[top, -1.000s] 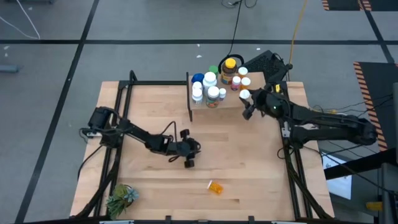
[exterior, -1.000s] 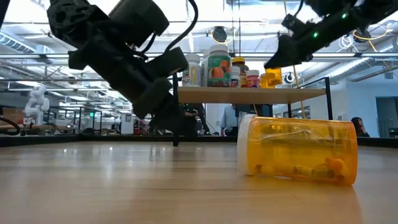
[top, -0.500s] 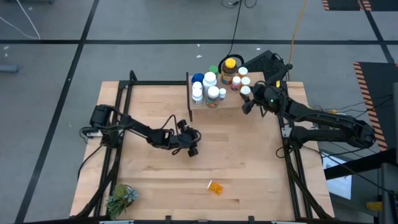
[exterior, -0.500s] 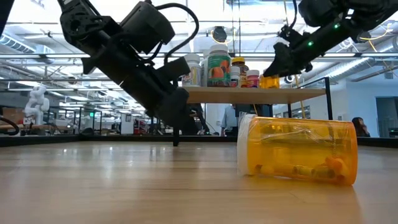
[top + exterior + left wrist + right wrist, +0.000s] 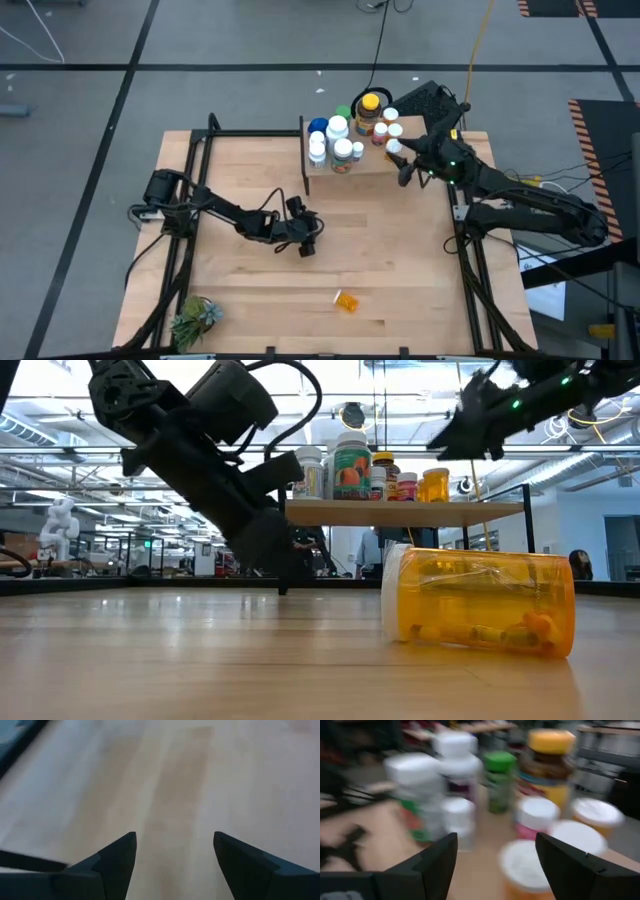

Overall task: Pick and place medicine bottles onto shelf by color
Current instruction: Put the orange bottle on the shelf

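Note:
The shelf [image 5: 368, 166] stands at the table's far edge, and medicine bottles stand on it. White and blue-capped ones [image 5: 331, 141] are on its left, and a yellow-lidded amber jar [image 5: 369, 105] is at the back. Orange white-capped ones [image 5: 392, 132] are on its right. One orange bottle [image 5: 346, 300] lies on its side near the front edge, large in the low view [image 5: 480, 600]. My right gripper [image 5: 403, 168] hangs open just above the shelf's right end, beside the nearest orange bottle [image 5: 527, 865]. My left gripper [image 5: 308, 241] is open over bare table at mid-table [image 5: 175, 862].
A small green plant [image 5: 195, 318] sits at the near left corner. Black frame rails [image 5: 190, 200] run along the table's left and right sides. Bare wood lies between my left gripper and the lying bottle.
My right gripper has set an orange white-capped bottle on the shelf's right end, let go of it and risen clear. The bottle now stands upright among the other orange ones.

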